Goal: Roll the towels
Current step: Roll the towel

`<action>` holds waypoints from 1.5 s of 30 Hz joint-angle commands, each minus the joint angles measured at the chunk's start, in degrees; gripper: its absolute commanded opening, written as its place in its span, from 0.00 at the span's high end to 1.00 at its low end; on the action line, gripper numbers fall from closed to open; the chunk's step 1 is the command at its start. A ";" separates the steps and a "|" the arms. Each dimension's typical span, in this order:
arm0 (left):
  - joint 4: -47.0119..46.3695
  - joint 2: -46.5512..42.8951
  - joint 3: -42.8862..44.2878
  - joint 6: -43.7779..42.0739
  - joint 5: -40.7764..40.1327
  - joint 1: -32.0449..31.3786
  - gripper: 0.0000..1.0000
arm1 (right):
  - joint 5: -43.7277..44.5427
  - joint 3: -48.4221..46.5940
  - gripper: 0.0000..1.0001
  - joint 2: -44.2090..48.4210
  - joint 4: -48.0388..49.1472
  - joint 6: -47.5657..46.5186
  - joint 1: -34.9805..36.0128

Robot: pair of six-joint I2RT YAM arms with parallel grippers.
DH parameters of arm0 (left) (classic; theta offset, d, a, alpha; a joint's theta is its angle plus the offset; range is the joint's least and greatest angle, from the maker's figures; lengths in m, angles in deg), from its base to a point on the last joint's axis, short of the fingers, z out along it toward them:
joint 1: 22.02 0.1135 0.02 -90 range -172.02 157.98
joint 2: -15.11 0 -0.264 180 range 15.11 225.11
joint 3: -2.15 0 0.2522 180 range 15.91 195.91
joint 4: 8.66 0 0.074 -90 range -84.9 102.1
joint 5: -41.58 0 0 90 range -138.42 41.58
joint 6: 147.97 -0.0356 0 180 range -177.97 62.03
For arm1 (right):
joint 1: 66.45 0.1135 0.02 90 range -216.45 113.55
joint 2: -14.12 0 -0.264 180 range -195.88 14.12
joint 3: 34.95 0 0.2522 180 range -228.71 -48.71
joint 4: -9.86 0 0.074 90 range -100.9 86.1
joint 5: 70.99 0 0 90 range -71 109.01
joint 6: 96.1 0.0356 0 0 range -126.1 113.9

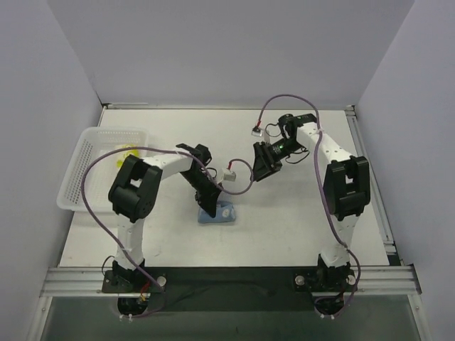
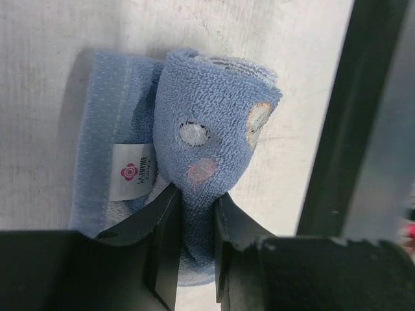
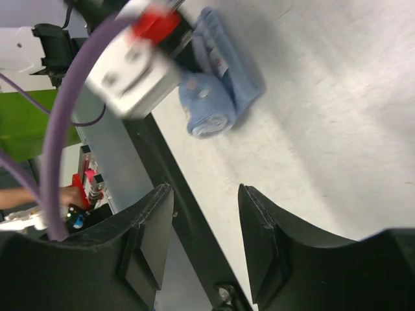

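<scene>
**Top external view**
- Light blue towel [image 1: 222, 213]: on the white tabletop [image 1: 298, 220], partly rolled, with a flat strip beside the roll.
- Left end effector [image 1: 211, 205]: down on the towel's left part.
- Right end effector [image 1: 257, 170]: above and to the right of the towel, apart from it.
- White mesh basket [image 1: 80, 165]: well to the left of the towel, at the tabletop's edge.
- Cream-white towel [image 1: 127, 152]: inside the basket, showing a yellow print.

**Left wrist view**
- Light blue towel [image 2: 214, 129]: terry roll standing up from the left end effector [image 2: 194, 207]. Its near end is pinched between the two black fingers [image 2: 165, 223].
- Flat hemmed strip: lies left of the roll, touching it.
- Label [image 2: 133, 172]: white, sewn on the strip. It carries a pink-red flower mark and a line of small print too fine to read.

**Right wrist view**
- Right end effector [image 3: 204, 214]: jaws spread, nothing between them, bare tabletop and a dark strip behind.
- Light blue towel [image 3: 211, 97]: beyond the jaws, roll end facing the camera, flat strip alongside. The label shows as a pale patch with a red dot, and no writing is legible.
- Purple cable [image 3: 65, 123] with a blurred white connector [image 3: 133, 74]: crosses just left of the towel.
</scene>
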 commanded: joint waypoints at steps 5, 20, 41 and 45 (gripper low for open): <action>31.09 23.11 20.51 -13.02 6.72 7.39 0.69 | -1.21 12.93 0.42 8.62 11.22 5.10 4.81; 37.56 35.46 32.32 -15.42 8.13 10.57 0.68 | 18.92 18.22 0.35 8.20 30.20 2.19 20.72; 34.39 33.44 32.14 -12.43 11.12 11.97 0.61 | 15.07 21.83 0.38 13.53 34.25 11.68 13.11; 33.60 33.00 30.73 -12.52 10.68 12.06 0.61 | 13.04 20.42 0.37 16.18 35.13 16.87 6.75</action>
